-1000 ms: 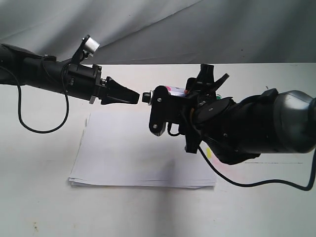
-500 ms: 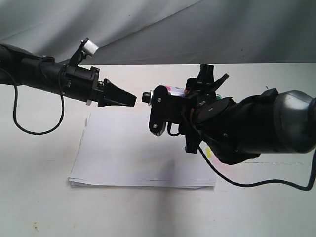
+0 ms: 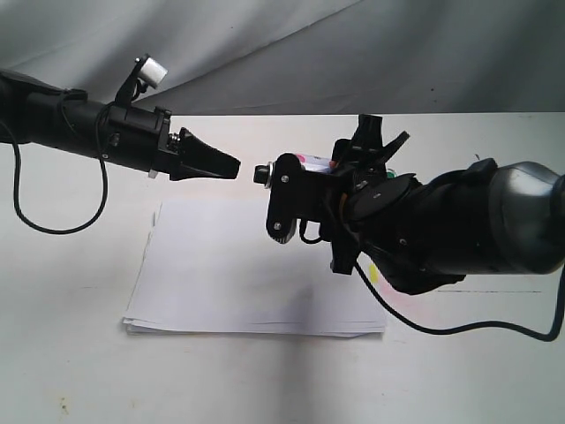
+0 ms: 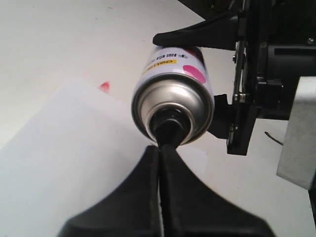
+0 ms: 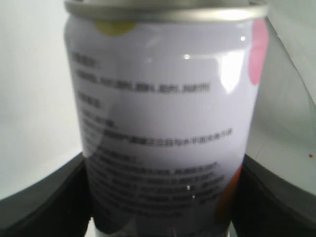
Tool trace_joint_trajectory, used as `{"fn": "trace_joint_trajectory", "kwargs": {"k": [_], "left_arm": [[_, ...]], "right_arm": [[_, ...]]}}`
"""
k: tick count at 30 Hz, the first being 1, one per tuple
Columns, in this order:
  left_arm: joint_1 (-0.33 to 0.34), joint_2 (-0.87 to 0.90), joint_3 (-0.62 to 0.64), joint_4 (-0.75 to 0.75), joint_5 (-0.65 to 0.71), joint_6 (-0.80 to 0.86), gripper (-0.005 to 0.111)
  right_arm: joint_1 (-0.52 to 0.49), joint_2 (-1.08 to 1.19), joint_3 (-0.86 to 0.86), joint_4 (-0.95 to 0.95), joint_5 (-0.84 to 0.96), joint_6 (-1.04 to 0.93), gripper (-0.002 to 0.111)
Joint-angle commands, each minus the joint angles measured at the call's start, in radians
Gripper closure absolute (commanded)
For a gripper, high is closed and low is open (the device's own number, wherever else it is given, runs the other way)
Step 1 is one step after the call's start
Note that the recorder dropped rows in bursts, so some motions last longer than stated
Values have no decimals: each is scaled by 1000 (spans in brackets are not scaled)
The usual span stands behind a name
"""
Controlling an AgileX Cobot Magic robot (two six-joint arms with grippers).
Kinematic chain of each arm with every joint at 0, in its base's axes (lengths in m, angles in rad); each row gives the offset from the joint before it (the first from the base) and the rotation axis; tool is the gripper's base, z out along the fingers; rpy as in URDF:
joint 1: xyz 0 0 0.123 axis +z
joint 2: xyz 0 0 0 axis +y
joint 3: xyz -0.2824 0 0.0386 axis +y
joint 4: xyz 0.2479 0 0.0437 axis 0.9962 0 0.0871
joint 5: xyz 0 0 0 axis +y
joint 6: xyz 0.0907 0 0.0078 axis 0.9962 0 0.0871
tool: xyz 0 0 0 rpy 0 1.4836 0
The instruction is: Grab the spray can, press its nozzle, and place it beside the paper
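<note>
The spray can [image 3: 314, 162] lies level in the air above the paper [image 3: 238, 274], its pale label filling the right wrist view [image 5: 163, 123]. My right gripper [image 3: 350, 164] is shut on its body, one black finger [image 5: 42, 197] on each side. The black nozzle [image 3: 261, 173] points left toward my left gripper [image 3: 235, 165], which is shut and empty. In the exterior view a small gap lies between its tip and the nozzle. In the left wrist view the closed tip [image 4: 160, 149] overlaps the nozzle's lower end but is short of the can.
The white table [image 3: 79, 353] runs all around the paper stack. A grey cloth backdrop [image 3: 371, 53] hangs behind. Black cables [image 3: 62, 231] droop from both arms. A yellow mark [image 3: 375, 275] shows at the paper's right edge under my right arm.
My left gripper, still shut, has drawn back to the left and slightly upward, away from the nozzle. The right arm and the can have stayed put.
</note>
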Motion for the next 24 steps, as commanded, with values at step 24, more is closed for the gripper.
{"fn": "trace_joint_trajectory", "kwargs": {"k": [24], "left_arm": [[-58, 73, -42, -31, 7, 28, 107]], "right_arm": [[1, -11, -2, -33, 16, -1, 108]]}}
